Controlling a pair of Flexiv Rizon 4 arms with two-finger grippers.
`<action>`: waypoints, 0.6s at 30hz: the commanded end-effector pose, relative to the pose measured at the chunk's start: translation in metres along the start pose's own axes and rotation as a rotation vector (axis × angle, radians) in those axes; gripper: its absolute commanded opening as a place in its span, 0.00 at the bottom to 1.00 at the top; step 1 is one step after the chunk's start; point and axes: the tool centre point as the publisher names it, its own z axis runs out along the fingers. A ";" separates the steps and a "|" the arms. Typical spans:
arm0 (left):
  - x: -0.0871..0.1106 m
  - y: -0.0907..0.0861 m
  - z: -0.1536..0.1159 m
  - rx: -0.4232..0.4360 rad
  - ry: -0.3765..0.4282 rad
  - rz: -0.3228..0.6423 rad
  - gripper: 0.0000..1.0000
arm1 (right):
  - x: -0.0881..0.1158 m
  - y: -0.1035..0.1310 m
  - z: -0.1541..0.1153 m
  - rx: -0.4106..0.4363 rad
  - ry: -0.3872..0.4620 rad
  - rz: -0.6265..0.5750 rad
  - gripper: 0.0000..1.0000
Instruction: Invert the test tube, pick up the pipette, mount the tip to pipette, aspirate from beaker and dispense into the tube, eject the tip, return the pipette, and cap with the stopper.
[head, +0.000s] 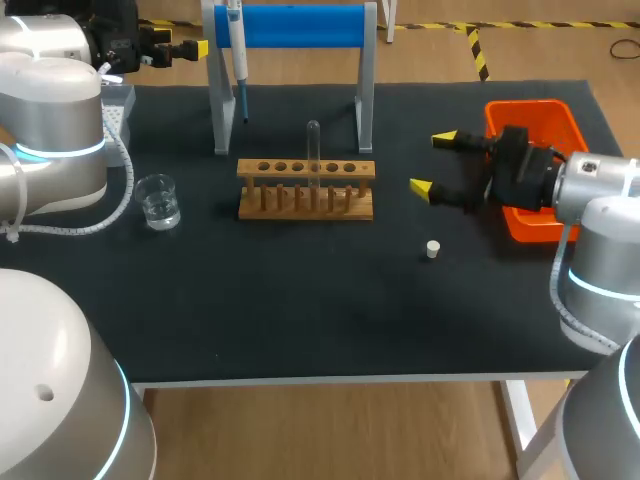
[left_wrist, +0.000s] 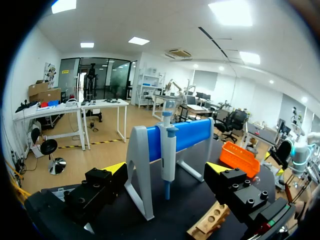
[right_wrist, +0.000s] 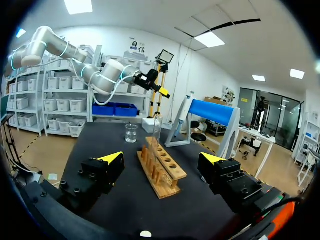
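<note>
The right hand (head: 433, 162) is hanging wide open and empty, near the right end of the brown wooden rack (head: 306, 190), with its yellow tips pointing at it. The thin clear glass test tube (head: 313, 155) is standing straight up in that rack on the black worktop (head: 300, 300), to this hand's left, so I think this arm is the nearer one. The left hand (left_wrist: 166, 169) is also gaping wide, facing the white and blue pipette (head: 238, 60) at the back.
</note>
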 end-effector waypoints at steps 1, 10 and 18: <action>0.000 0.001 0.000 0.001 -0.002 0.000 1.00 | 0.004 -0.002 0.003 0.009 0.018 -0.001 1.00; 0.000 0.001 0.000 0.001 -0.002 0.000 1.00 | 0.010 -0.005 0.006 0.038 0.045 -0.004 1.00; 0.000 0.001 0.000 0.001 -0.002 0.000 1.00 | 0.010 -0.005 0.006 0.038 0.045 -0.004 1.00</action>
